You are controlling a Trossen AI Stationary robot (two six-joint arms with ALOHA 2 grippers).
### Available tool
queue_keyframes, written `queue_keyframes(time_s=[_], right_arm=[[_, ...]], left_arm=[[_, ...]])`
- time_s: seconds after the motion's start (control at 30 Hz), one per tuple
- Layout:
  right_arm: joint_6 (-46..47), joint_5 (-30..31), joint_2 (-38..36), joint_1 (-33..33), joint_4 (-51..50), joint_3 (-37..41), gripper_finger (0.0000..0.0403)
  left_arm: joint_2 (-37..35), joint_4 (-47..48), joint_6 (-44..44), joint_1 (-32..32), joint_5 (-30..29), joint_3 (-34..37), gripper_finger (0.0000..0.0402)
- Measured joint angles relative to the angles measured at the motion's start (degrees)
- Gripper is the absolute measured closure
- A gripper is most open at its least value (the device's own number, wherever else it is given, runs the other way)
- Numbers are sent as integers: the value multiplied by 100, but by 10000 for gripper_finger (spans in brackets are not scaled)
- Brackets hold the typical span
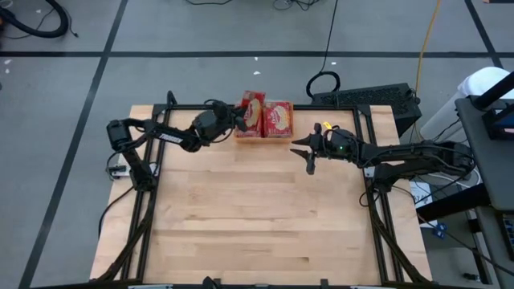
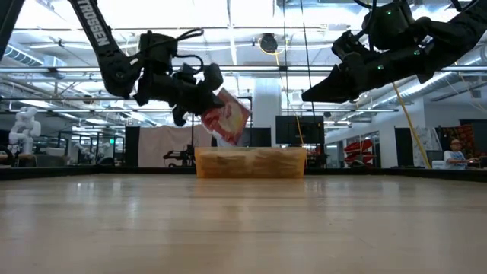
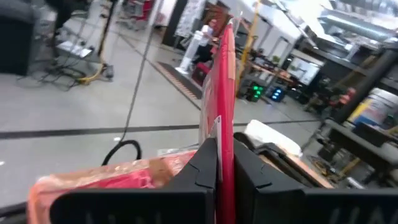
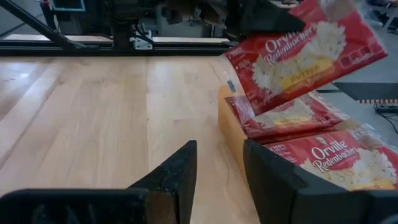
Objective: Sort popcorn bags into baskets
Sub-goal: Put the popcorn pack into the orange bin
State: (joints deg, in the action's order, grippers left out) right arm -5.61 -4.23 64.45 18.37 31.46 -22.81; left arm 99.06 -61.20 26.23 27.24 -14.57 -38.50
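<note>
A red popcorn bag (image 2: pixel 228 118) hangs tilted above the translucent orange basket (image 2: pixel 251 163) at the table's far edge, held by my left gripper (image 2: pixel 199 97), which is shut on it. The right wrist view shows the bag's printed face (image 4: pixel 305 53) over the basket's wall (image 4: pixel 229 127), with two more red packets (image 4: pixel 283 117) (image 4: pixel 348 158) lying flat inside. From above, the held bag (image 1: pixel 253 111) covers the basket's left half (image 1: pixel 250 133). My right gripper (image 1: pixel 310 154) hovers open just right of the basket, raised off the table (image 2: pixel 323 90). My left gripper pinches the popcorn bag between its two fingers (image 3: pixel 208 165) by an edge (image 3: pixel 225 146); the bag stands edge-on between them. The fingers come from the table's left, slanting slightly down. The bag is lifted clear, tilted, its free end (image 2: pixel 237 129) just above the basket.
The basket sits at the middle of the table's far edge (image 1: pixel 265 135). Black frame rails (image 1: pixel 152 185) (image 1: pixel 377 201) run along both sides. Bare wooden tabletop (image 1: pixel 257 217) spreads toward the near edge. A person (image 2: pixel 455 152) sits far behind the table.
</note>
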Motion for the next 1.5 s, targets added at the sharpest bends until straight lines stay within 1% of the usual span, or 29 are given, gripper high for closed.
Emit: queue_keyframes(time_s=[0.17, 0.23, 0.6, 0.77, 0.97, 1.0, 1.07, 1.17, 1.23, 1.3, 1.4, 1.47, 1.5], right_arm=[[-2, 0, 0, 0, -13, 0, 277], [-2, 0, 2, 0, -27, 0, 277], [-4, -4, 2, 0, -44, 0, 277], [-4, -4, 2, 0, -48, 0, 277], [-4, -4, 2, 0, -119, 0, 277], [-4, -4, 2, 0, -135, 0, 277], [-4, -4, 6, 0, -164, 0, 277], [-4, -4, 40, 0, -166, 0, 277], [-4, -4, 42, 0, -161, 0, 277], [-4, -1, 42, 2, -143, 0, 277], [-15, 134, 42, 0, -107, 0, 277], [-17, 260, 42, 2, -66, 0, 277], [-23, 290, 42, 2, -49, 0, 277]], left_arm=[[229, 7, 321, 4, -396, -2, 348], [296, 64, 419, 7, -484, -2, 341], [381, 148, 370, 7, -648, -7, 335], [381, 481, 251, 17, -662, -7, 335], [351, 540, 173, 22, -656, -7, 334], [323, 507, 98, 22, -636, -7, 334], [288, 330, -145, 11, -404, -14, 334], [229, 449, -482, 4, 252, -133, 334], [219, 1029, -626, 0, 667, -403, 334], [223, 2146, -628, -30, 951, -835, 334], [239, 4044, -940, -84, 983, -1683, 334], [350, 5003, -1256, -96, 869, -2186, 334], [374, 5399, -1379, -82, 847, -2318, 334]])
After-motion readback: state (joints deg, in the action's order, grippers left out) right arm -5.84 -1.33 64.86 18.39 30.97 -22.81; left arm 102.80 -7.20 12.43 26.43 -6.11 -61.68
